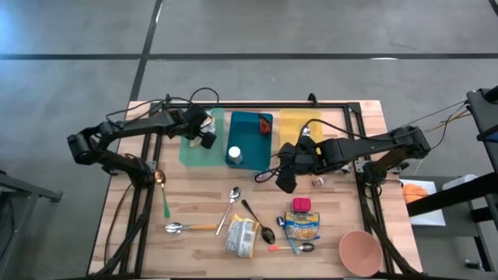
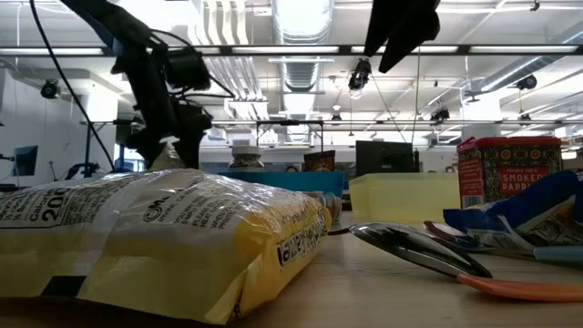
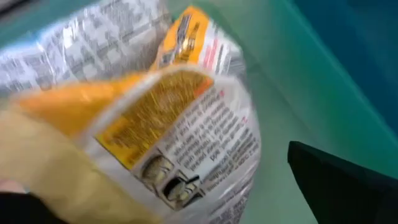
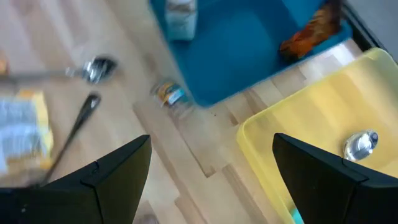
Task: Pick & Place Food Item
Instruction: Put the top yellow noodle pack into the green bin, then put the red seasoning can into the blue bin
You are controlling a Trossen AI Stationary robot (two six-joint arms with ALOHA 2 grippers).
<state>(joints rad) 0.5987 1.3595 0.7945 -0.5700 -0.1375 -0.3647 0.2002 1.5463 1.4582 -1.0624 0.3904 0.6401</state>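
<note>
A clear food packet with an orange and yellow print sits between the fingers of my left gripper, over the green tray at the table's far left. The gripper is open. One dark finger stands clear of the packet and the packet covers the other. In the low view the packet shows pale just below that gripper. My right gripper hangs open above the wood between the blue tray and the yellow tray, with nothing between its fingers. My left gripper slants down from the table's left side over the packet. The packet's near end lies in front of one finger and hides it, so I cannot tell whether that finger touches it. The other finger is apart from it.
The blue tray holds a white bottle and an orange-brown item. On the near half of the table lie a yellow bag, a red can, a snack packet, several spoons, a small jar and a pink bowl.
</note>
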